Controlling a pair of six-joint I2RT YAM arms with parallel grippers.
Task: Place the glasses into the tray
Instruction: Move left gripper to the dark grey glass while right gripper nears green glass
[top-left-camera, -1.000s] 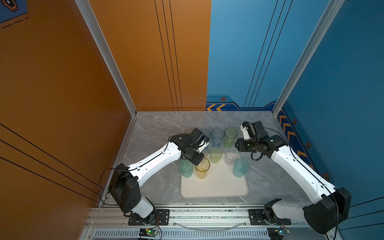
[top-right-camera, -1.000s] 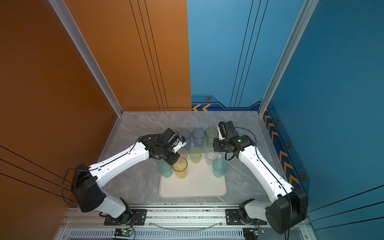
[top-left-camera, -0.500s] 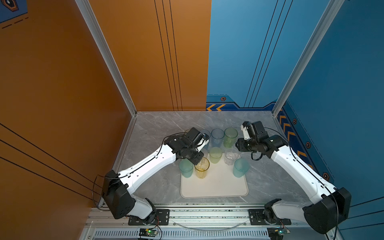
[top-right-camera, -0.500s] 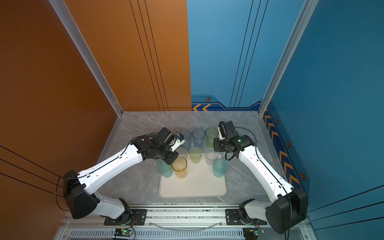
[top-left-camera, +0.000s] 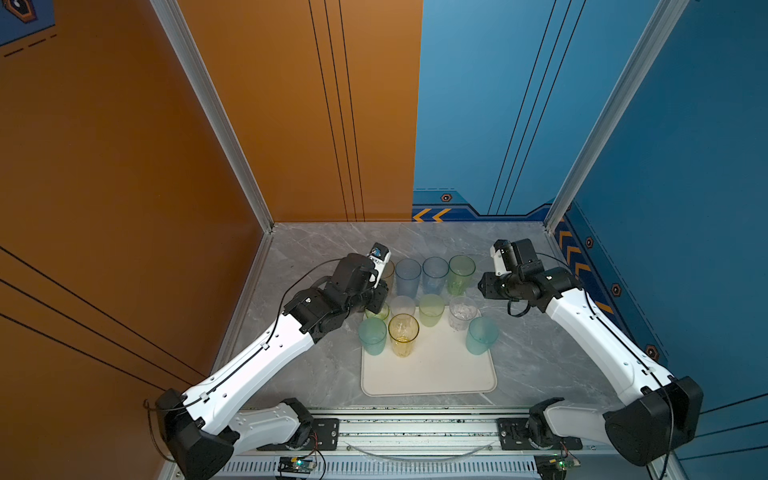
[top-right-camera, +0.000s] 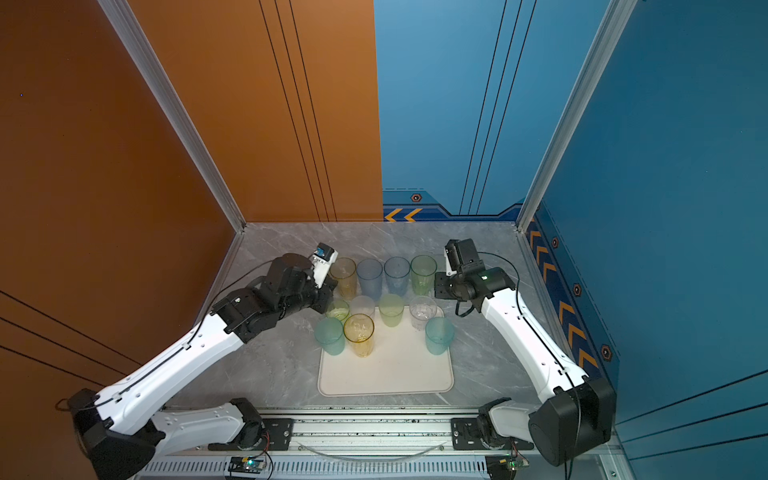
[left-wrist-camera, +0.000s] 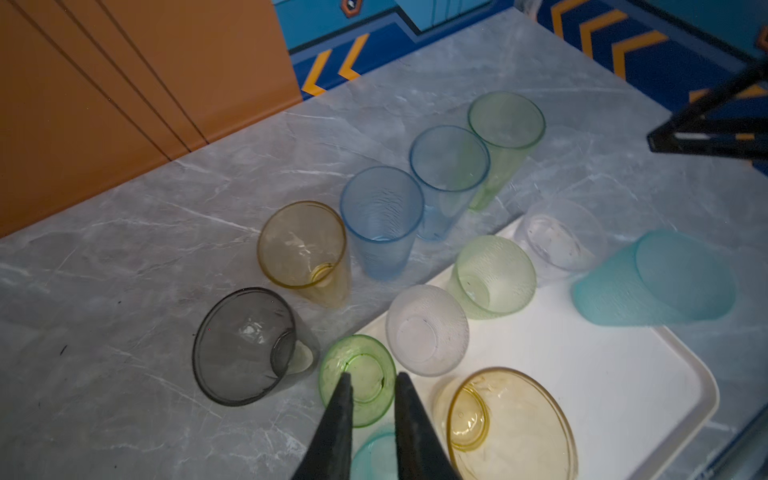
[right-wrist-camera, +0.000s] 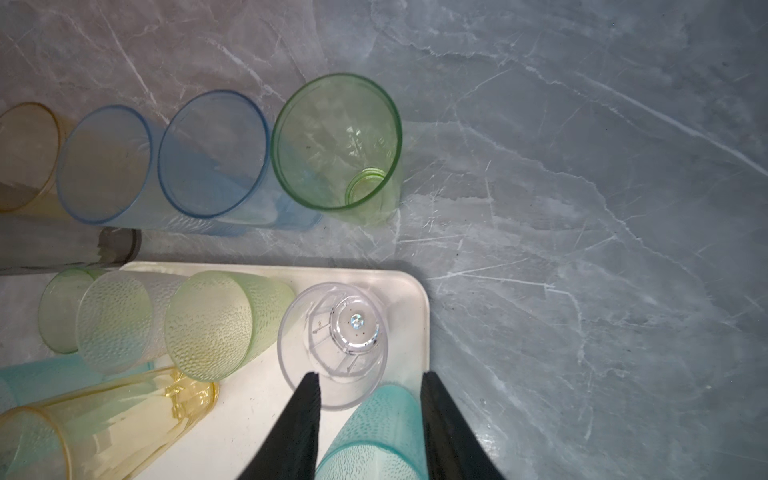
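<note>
You have some seven glasses (top-left-camera: 403, 336) on the tray (top-left-camera: 432, 374); five wait on the table (top-left-camera: 519, 353). Your left gripper (left-wrist-camera: 372, 376) is slightly parted, right gripper (right-wrist-camera: 368, 374) spread, both empty.

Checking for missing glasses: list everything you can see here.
Tall glasses: four, amber, blue, blue, green, row on table behind tray.
Smoky glass: one, grey, table, off tray's far-left corner.
Short glasses: four, green, frosted, pale green, clear, along tray's far edge.
Teal glasses: two, teal, tray's side edges.
Yellow glass: one, yellow, on tray.
Tray: one, cream, table centre.
Table: one, grey marble.
Left gripper: one, black, open at tray's far-left corner.
Right gripper: one, black, open near tray's far-right corner.
</note>
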